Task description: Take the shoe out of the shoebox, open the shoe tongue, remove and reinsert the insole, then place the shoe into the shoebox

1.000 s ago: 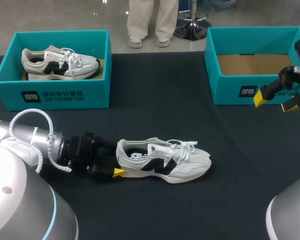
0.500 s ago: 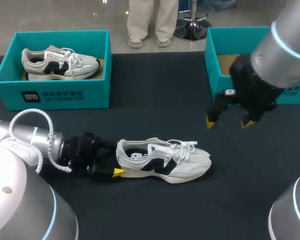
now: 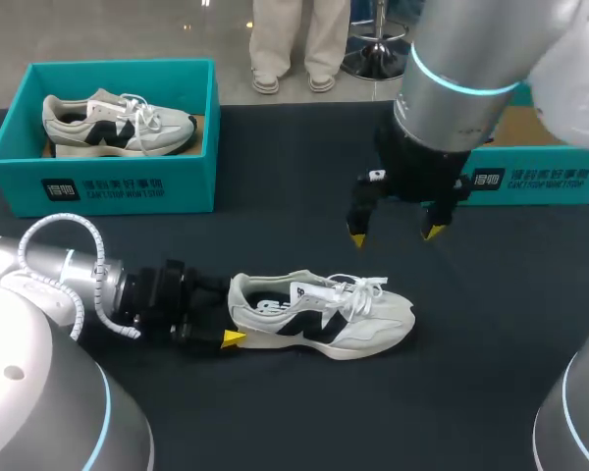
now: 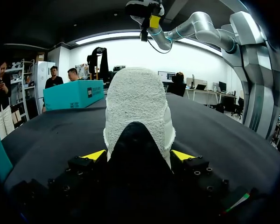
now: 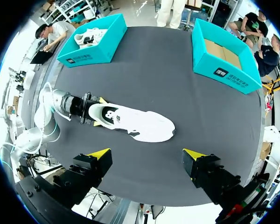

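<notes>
The shoe stands on its sole on the desk, just below the middle, toe toward 3 o'clock and heel toward 9 o'clock. It is well out of the empty shoebox at 2 o'clock. The left gripper has not moved over the last second. It is clamped on the heel, and the left wrist view shows one yellow tip pressed against each side of it.

The change is all on the other arm. A second ago the right gripper hung in front of the empty shoebox at the 3 o'clock edge. It has since swung in toward the centre and now hovers above the desk, at about 1 o'clock from the laces. Its fingers are spread wide with nothing between them, and its wrist view looks straight down on the shoe.

With the heel pinned, this reads as the approach to opening the tongue, and the insole work has not yet begun. A second shoebox at 10 o'clock holds another shoe, untouched.
</notes>
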Robot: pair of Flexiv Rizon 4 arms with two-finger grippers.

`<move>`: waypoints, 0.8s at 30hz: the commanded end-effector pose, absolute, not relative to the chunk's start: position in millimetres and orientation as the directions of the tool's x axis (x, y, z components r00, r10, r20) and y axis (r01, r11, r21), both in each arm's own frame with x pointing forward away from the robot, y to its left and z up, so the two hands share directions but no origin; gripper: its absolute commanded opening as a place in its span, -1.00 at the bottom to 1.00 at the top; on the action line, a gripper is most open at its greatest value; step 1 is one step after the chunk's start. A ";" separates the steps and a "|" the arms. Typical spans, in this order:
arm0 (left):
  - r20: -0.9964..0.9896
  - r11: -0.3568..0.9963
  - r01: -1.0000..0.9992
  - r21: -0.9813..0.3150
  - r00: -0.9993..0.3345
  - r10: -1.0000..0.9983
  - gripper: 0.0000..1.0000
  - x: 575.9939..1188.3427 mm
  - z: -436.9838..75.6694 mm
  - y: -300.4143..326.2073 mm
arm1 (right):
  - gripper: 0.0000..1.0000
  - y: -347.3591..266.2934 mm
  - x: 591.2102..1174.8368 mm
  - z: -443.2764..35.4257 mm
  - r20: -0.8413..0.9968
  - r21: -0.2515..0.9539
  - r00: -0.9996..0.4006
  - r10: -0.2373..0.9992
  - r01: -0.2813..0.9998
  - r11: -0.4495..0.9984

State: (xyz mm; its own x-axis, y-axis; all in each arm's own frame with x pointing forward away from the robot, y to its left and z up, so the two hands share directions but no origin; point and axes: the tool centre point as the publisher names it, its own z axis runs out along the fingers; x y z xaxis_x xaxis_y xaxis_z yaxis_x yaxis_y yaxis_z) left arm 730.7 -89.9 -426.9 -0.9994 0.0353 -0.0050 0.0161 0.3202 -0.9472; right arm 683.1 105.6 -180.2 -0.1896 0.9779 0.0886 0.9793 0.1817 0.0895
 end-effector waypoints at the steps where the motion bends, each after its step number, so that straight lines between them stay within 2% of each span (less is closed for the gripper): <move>1: -0.004 0.322 0.016 -0.947 -0.999 0.036 -1.00 729.8 -426.5 -89.8 | 1.00 114.8 688.4 -179.5 0.029 -0.024 -0.187 0.982 0.982 0.188; 8: -0.004 0.322 0.016 -0.947 -0.999 0.036 -1.00 729.8 -426.5 -89.8 | 1.00 122.1 689.6 -181.5 0.000 -0.051 -0.188 0.982 0.981 0.188; 14: -0.004 0.322 0.016 -0.947 -0.999 0.036 -1.00 729.8 -426.5 -89.8 | 1.00 157.4 691.8 -203.5 -0.032 -0.088 -0.104 0.994 0.991 0.101; 24: -0.004 0.322 0.016 -0.947 -0.999 0.036 -1.00 729.8 -426.5 -89.8 | 1.00 183.2 689.7 -239.0 -0.008 -0.091 -0.071 0.997 0.993 0.070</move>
